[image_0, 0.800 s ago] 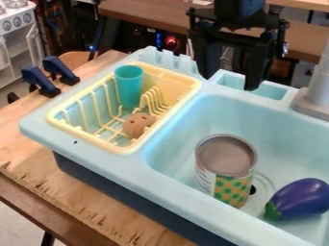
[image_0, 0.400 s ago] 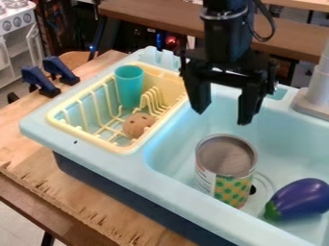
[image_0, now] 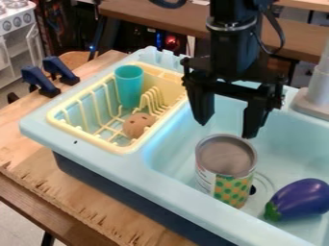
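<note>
"What has changed over the sink?"

"A black robot gripper (image_0: 227, 130) descends over the pale blue basin (image_0: 170, 144), lower and nearer than a moment ago, when it hung by the far rim. The tin can (image_0: 226, 156) stands upright where it stood."

"And what does that mean for the work?"

"The fingers have come down close to the can's far rim, so the can is now the thing nearest them. The purple eggplant (image_0: 299, 198), lying in the basin to the can's right and a little nearer, has not moved."

"How does the hand stand?"

"Wide open, its two fingers pointing down, well apart, with nothing held between them. Whether a fingertip brushes the can's rim, one cannot tell from this angle."

"And off to the left?"

"A yellow dish rack (image_0: 119, 149) sits at the sink's left side, unchanged, with a teal cup (image_0: 129, 87) upright toward its far end and a round brown object (image_0: 138, 126) resting nearer, beside the rack's prongs."
</note>
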{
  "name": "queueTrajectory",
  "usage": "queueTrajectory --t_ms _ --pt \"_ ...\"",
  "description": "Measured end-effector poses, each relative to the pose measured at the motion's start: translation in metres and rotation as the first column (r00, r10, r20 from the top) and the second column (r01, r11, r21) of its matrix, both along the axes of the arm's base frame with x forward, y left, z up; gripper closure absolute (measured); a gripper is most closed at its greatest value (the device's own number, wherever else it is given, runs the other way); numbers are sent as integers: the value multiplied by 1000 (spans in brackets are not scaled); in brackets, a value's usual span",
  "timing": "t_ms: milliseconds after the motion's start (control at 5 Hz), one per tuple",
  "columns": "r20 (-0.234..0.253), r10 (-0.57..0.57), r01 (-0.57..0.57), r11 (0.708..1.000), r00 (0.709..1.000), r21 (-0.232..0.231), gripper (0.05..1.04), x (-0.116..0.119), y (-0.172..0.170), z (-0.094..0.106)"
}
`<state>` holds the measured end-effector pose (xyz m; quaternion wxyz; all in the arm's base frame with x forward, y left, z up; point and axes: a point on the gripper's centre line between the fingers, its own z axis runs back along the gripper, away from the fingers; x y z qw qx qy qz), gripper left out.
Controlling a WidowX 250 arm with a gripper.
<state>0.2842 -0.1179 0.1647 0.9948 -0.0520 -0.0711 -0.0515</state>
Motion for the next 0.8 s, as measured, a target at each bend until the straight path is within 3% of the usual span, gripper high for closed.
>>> queueTrajectory --t_ms 600,800 --pt "-110 31 -36 998 993 -44 81 -20 -5 -20" --pt "-113 25 -31 998 993 -52 81 -21 -6 -23"
